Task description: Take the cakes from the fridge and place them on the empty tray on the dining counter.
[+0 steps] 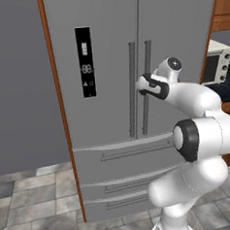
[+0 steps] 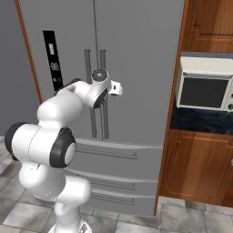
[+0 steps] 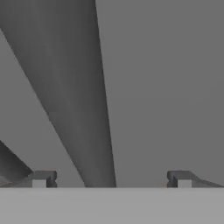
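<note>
We stand in front of the fridge (image 1: 114,151), which is tall and grey, and both its upper doors are shut. So the cakes, if they are inside, are hidden from us, and nothing of the carrying part of the task is done yet.

To the right of the fridge there is a brown wooden cabinet (image 2: 195,173) with a microwave (image 2: 205,88) on its dark surface.

The arm reaches forward to the two vertical bar handles at the middle seam. In the hand view the right door handle (image 3: 76,100) runs as a wide grey bar between the fingers of the end effector (image 3: 111,179), whose fingers are spread wide and pinch nothing.

The handle lies closer to one finger than to the other. We think that if the fingers close like this, the grip can be off-centre and slip during the pull. Also the left door handle (image 1: 132,86) is just beside, so a finger could catch it.
</note>
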